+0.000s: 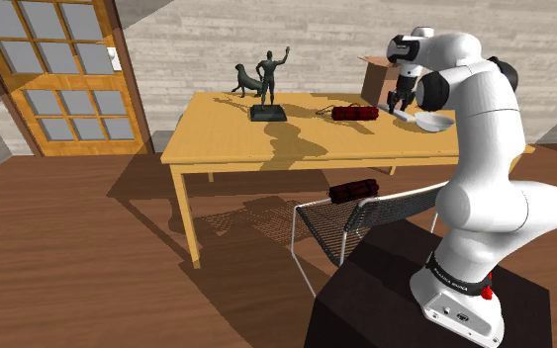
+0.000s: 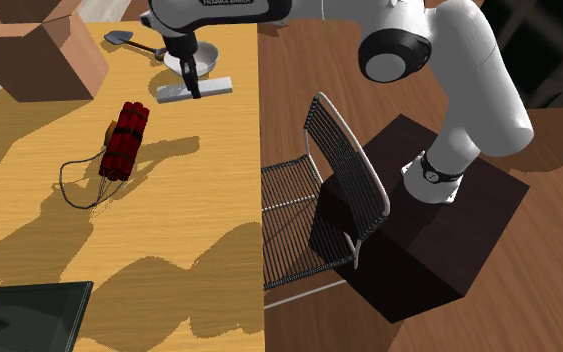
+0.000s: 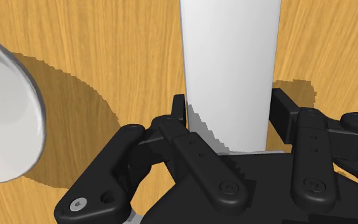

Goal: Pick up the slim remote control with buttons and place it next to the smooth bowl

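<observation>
Claw (image 3: 229, 107) clasps white remote (image 3: 231, 57); grey bowl (image 3: 6, 118) just beside.

White lettering on arm's black band (image 2: 231, 5): cut by picture edge, not legible. Base band (image 1: 461, 282) lettering: too small to read.
</observation>
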